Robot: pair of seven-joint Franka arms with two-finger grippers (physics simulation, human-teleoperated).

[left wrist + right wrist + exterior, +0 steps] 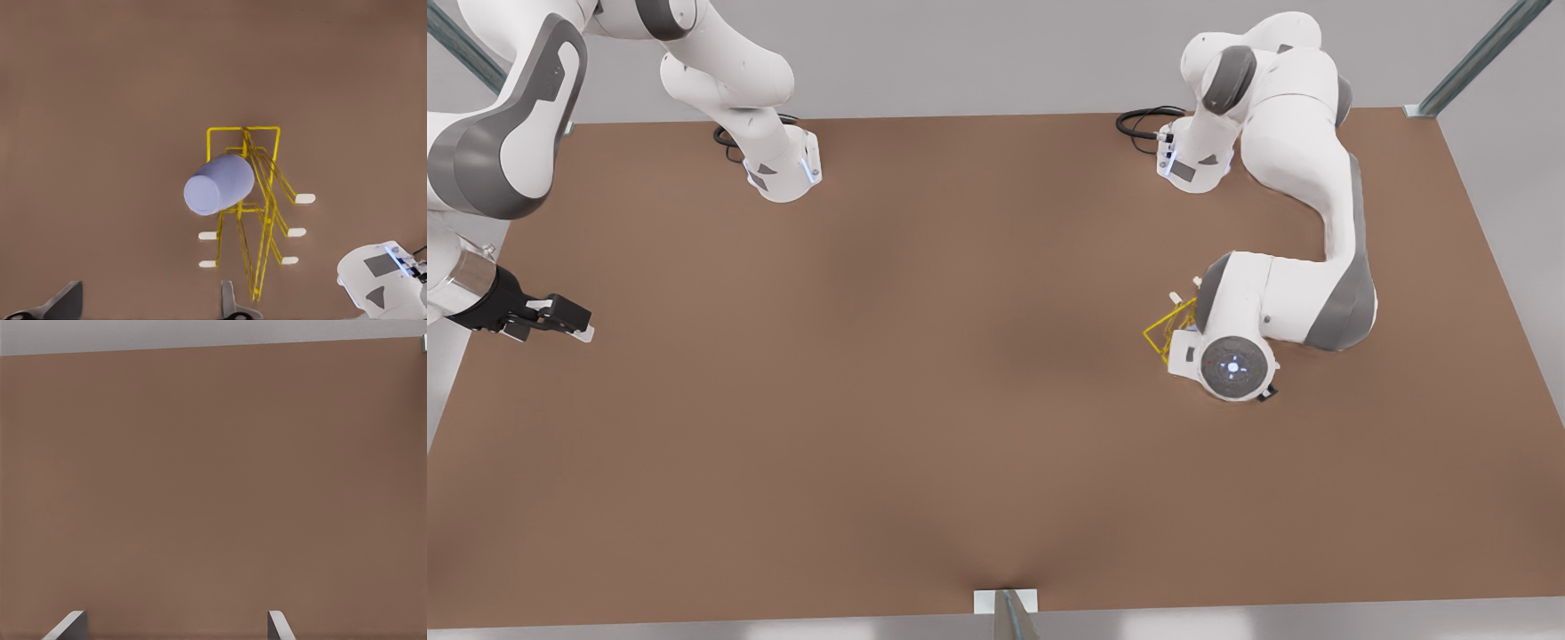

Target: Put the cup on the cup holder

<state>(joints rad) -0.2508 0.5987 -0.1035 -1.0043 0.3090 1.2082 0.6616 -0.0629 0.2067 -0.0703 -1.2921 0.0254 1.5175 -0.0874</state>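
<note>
The cup (219, 184) sat tipped on its side on one of the slanted prongs of the yellow wire cup holder (261, 200), closed bottom facing the left wrist camera, and nothing gripped it. The left gripper (150, 303) hung above the rack with its fingers spread wide and empty, the cup lying beyond the gap between them. In the front view, that arm's wrist covered most of the cup holder (1165, 331) at the front view's right, yellow wire peeking out beside it on the brown table (925, 373). Over at the front view's left edge, the right gripper (578, 324) waited high above the bare table, its fingers wide apart and holding nothing.
</note>
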